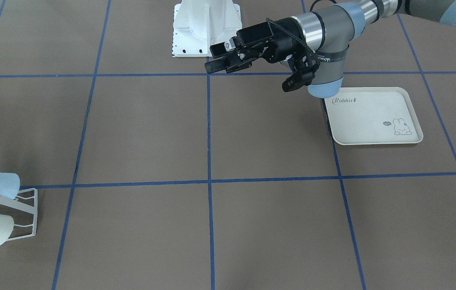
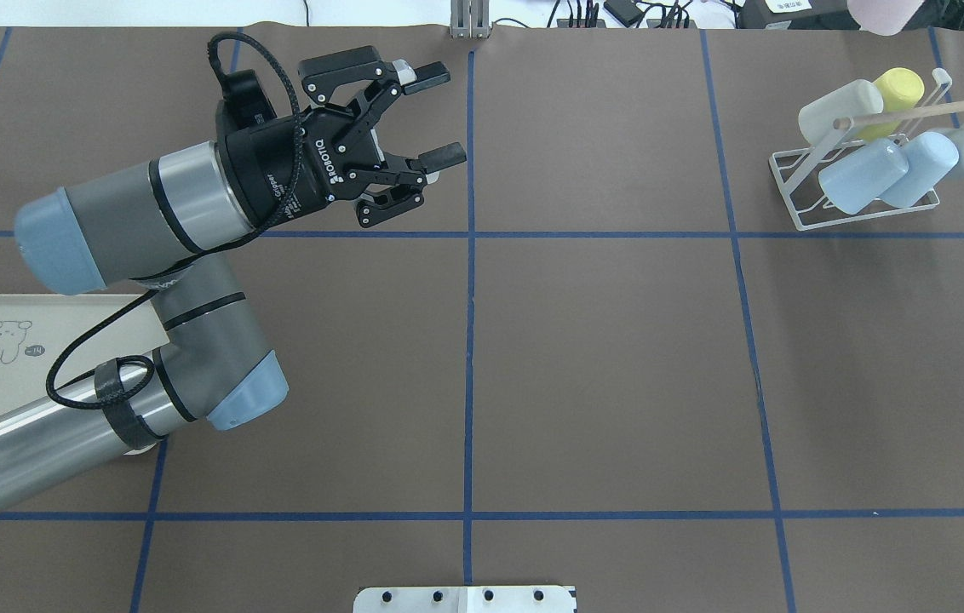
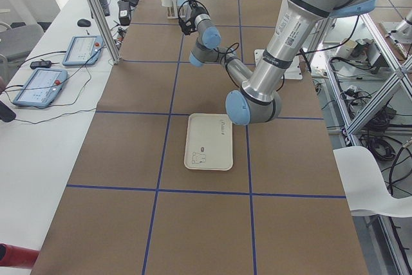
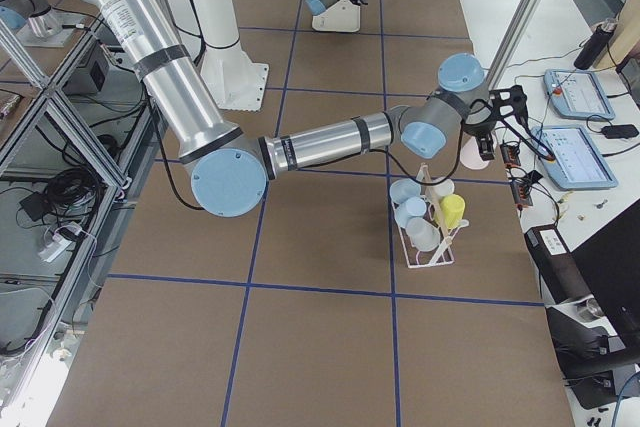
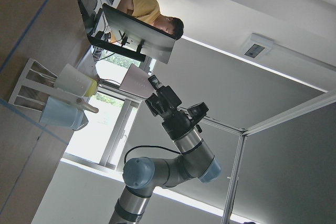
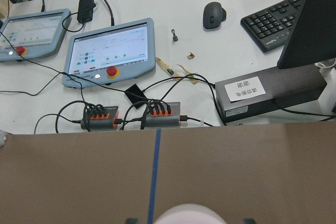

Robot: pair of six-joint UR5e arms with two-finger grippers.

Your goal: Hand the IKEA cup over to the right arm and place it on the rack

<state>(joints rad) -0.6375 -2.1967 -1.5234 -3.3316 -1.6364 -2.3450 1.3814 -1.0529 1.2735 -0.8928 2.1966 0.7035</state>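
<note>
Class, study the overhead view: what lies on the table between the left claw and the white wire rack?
Nothing stands there. In the overhead view, only bare brown table crossed by blue tape lines separates the open left claw from the rack.

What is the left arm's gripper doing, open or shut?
Open. In the overhead view the left gripper has its two fingers spread wide apart, with nothing between them.
</note>
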